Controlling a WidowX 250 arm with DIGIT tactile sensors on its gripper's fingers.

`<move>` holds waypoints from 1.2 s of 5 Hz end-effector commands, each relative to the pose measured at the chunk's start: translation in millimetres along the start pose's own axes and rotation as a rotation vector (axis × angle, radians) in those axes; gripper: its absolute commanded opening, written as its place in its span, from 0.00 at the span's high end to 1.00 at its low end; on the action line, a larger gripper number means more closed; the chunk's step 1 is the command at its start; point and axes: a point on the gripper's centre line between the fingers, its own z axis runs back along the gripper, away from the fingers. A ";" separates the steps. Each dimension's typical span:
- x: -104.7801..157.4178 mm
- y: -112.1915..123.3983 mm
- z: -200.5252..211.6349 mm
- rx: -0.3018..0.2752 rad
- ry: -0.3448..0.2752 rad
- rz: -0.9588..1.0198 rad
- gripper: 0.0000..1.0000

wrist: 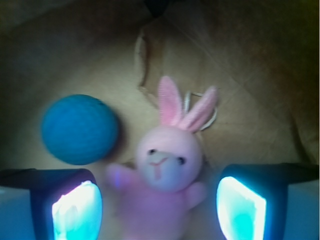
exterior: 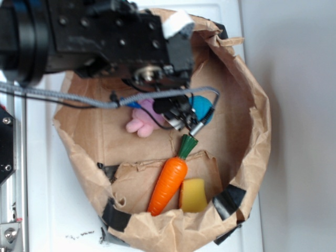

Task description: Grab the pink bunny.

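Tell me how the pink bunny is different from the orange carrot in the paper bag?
The pink bunny is fluffy and pale pink with two ears and a face; the carrot is smooth, bright orange, with a green top. The bunny lies between the open gripper fingers; the carrot lies apart, beside a yellow block. The bunny sits next to a blue ball; the carrot does not. Both are toys inside the brown paper bag.

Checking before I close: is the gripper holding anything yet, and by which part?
Nothing held. The gripper is open, one finger on each side of the pink bunny, not touching it.
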 end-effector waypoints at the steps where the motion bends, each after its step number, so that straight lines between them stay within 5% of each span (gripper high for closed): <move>1: 4.6 -7.6 -31.7 -0.018 -0.016 -0.012 0.00; 2: -8.1 -8.5 -57.3 0.004 -0.052 -0.050 0.00; 3: -11.6 -9.4 -65.9 0.015 -0.062 -0.051 1.00; 6: -16.8 -21.9 19.5 -0.065 0.025 -0.025 1.00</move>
